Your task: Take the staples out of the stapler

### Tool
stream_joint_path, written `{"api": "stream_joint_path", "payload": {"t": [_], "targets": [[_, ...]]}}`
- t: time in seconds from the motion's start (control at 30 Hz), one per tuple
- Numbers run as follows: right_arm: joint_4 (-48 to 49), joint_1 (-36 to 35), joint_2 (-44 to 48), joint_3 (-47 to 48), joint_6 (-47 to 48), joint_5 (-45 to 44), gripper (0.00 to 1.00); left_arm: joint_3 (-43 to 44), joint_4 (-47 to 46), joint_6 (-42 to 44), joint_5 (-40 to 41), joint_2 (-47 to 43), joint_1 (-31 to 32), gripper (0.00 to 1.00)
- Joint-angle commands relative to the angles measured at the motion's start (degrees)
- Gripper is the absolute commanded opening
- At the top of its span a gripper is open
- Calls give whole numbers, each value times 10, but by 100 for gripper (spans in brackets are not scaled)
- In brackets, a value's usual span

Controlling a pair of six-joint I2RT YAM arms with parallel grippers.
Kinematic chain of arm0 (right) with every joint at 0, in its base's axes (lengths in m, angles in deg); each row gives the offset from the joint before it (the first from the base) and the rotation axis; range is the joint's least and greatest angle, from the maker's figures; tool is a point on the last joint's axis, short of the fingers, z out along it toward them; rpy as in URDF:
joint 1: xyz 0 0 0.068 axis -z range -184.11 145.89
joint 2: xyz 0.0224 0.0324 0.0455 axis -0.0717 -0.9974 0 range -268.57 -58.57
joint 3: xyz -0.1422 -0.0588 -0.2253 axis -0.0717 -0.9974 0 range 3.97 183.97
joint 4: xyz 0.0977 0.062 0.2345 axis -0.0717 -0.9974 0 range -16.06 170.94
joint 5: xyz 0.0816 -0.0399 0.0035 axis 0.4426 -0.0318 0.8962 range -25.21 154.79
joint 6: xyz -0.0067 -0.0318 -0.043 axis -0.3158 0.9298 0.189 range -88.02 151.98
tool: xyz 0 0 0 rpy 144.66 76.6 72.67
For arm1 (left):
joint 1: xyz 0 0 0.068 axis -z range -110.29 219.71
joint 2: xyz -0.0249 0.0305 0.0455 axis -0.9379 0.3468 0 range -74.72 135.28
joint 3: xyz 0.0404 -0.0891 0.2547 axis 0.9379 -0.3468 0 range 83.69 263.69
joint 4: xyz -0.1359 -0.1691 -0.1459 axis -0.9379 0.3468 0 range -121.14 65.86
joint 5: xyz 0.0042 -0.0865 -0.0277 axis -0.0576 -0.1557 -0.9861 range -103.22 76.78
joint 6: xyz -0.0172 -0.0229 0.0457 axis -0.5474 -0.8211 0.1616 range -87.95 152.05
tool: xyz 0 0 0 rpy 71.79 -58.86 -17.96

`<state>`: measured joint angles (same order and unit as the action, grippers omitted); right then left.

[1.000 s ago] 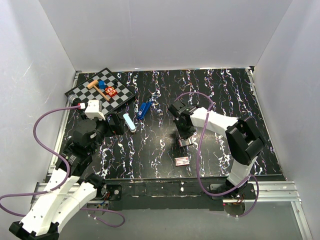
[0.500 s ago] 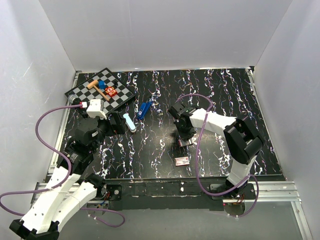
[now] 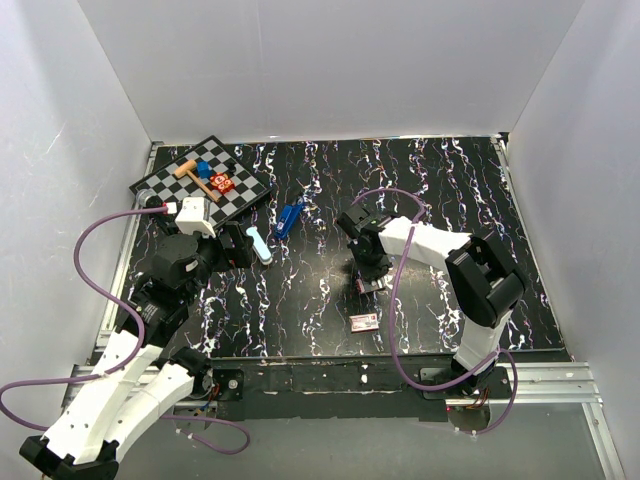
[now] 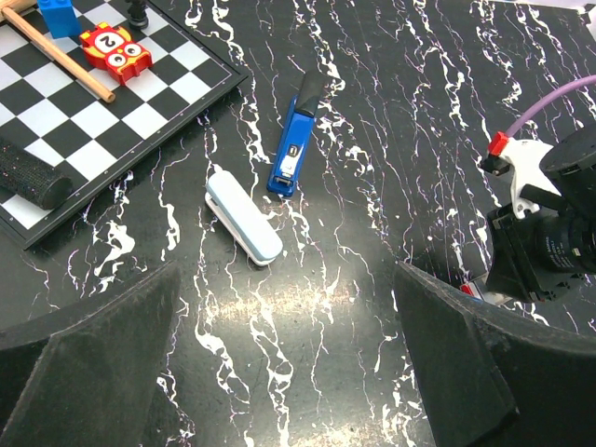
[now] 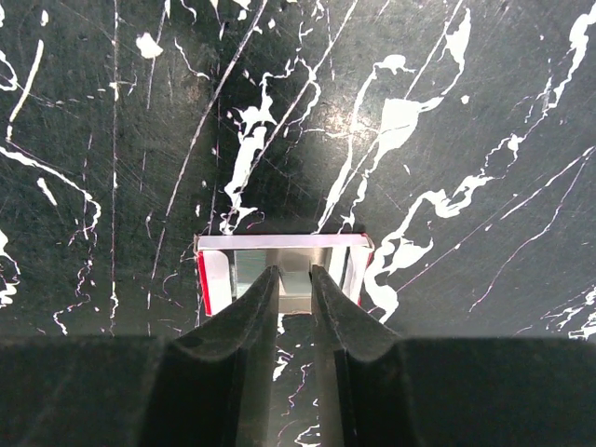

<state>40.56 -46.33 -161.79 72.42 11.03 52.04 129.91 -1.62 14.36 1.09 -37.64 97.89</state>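
The bright-blue stapler (image 3: 290, 218) (image 4: 296, 149) lies flat on the black marbled table (image 3: 300, 300), beyond my left gripper (image 3: 240, 245) (image 4: 284, 345). That gripper hovers wide open and holds nothing. To the right, my right gripper (image 3: 372, 278) (image 5: 295, 272) points down into a small open red-and-white box (image 3: 372, 286) (image 5: 212, 279). Its fingers stand close together on either side of a short silvery strip, seemingly the staples (image 5: 296, 291), whose sides meet both fingers.
A pale-blue-and-white short piece (image 3: 259, 243) (image 4: 242, 216) lies just left of the stapler. A checkerboard (image 3: 245, 190) with toys sits at the back left. A pink-and-white packet (image 3: 364, 321) lies near the front edge. White walls close in the table.
My left arm has crept forward a little towards the pale-blue piece. The right gripper has stayed over the small box, its fingers parting very slightly.
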Motion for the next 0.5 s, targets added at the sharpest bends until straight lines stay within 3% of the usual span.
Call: {"api": "stream_joint_path", "payload": {"t": [0.0,0.47], "targets": [[-5,4,16,17,-10,-10,29,1,-8,7,-3,0,-4,98],[-17,8,86,6,-13,-29,37,-2,-13,12,-38,4,-5,98]]}}
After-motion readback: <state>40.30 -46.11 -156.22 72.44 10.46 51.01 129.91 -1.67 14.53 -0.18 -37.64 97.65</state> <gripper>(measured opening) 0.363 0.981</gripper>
